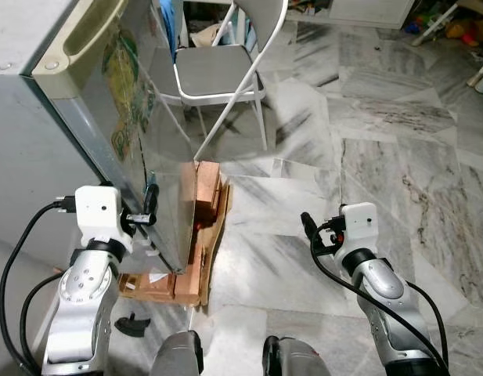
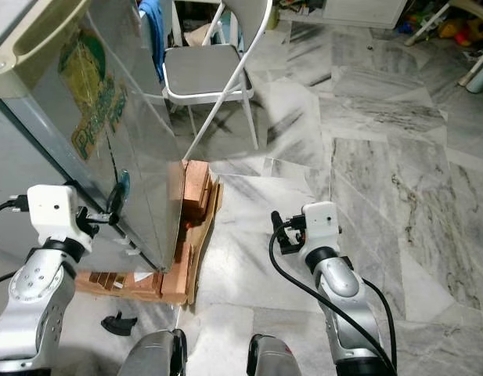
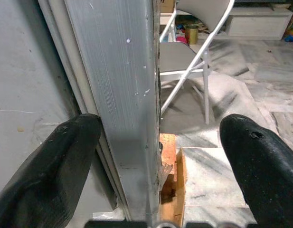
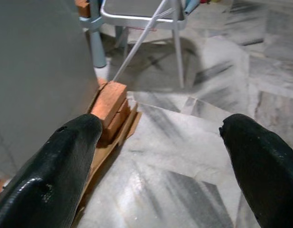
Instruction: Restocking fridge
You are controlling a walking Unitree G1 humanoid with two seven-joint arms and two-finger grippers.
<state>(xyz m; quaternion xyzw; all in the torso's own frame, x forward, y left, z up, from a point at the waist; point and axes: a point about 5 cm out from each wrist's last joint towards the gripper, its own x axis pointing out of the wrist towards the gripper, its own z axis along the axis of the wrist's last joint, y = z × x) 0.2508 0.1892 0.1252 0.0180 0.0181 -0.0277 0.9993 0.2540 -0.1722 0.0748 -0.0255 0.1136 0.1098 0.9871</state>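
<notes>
The fridge (image 1: 37, 141) stands at the robot's left, grey, with its silver door (image 1: 127, 117) shut and the door's outer edge facing the robot; a green and yellow sticker (image 2: 92, 106) is stuck on the door's face. The left gripper (image 1: 149, 205) is raised to that edge, and in the left wrist view its two black fingers (image 3: 51, 166) are spread wide, one on each side of the door edge (image 3: 129, 109), neither plainly pressed against it. The right gripper (image 1: 310, 229) is held out over the marble floor (image 1: 382, 157), well apart from the fridge, with its fingers (image 4: 56, 166) likewise spread and nothing between them. The fridge rests on a low wooden pallet (image 1: 190, 274), on which reddish-brown bricks (image 1: 206, 192) are stacked just beside the lower corner of the door, close to where the door would swing. Beyond the door, a grey folding chair (image 1: 221, 70) with white tube legs stands on the floor, near the door's far side, with a blue cloth (image 2: 153, 31) hanging just behind the door's top edge. A small black piece (image 1: 131, 323) lies on the floor near the pallet at the robot's left foot. Far off at the right, some coloured toys (image 1: 452, 27) lie by the wall. The floor ahead of the right gripper is grey-veined white marble.
</notes>
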